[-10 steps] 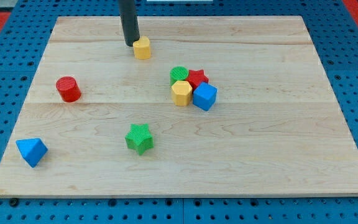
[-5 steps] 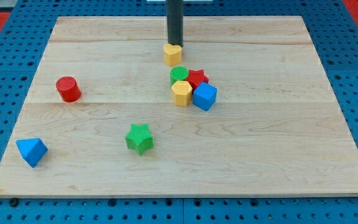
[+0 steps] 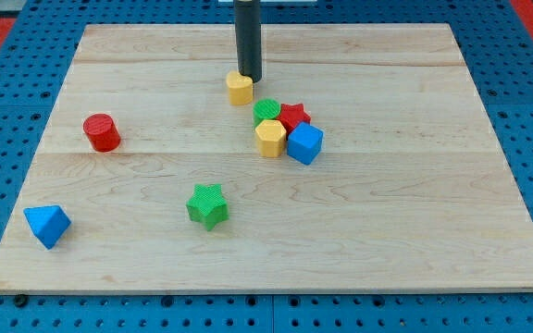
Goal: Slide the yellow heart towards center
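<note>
Yellow heart (image 3: 240, 89), one of eight blocks on the counter (image 3: 415, 231), touches my tip (image 3: 250, 80) upper centre; no claw shows.

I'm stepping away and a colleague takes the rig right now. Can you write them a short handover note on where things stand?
My tip sits at the yellow heart's upper right edge, apparently touching it.
The heart lies in the board's upper middle, just up and left of a cluster: green cylinder, red star, yellow hexagon, blue cube.
Done: heart is near that cluster.
Left: push it down the view to the centre, probably passing left of the cluster.
</note>
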Motion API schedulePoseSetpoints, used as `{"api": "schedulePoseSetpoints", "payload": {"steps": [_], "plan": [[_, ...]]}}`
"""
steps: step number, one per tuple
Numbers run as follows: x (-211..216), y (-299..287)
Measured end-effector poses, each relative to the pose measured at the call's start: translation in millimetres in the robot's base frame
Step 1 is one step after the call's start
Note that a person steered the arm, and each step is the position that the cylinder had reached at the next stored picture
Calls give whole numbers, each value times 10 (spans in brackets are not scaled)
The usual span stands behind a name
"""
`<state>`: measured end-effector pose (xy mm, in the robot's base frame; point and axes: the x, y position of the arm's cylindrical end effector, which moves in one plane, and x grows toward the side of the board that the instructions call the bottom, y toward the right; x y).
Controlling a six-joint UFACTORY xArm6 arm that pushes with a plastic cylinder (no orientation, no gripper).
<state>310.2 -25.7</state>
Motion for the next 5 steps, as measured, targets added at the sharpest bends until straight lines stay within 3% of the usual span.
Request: {"api": "schedulePoseSetpoints", "payload": {"steps": [2, 5], "plan": [[29, -96], [443, -302]]}}
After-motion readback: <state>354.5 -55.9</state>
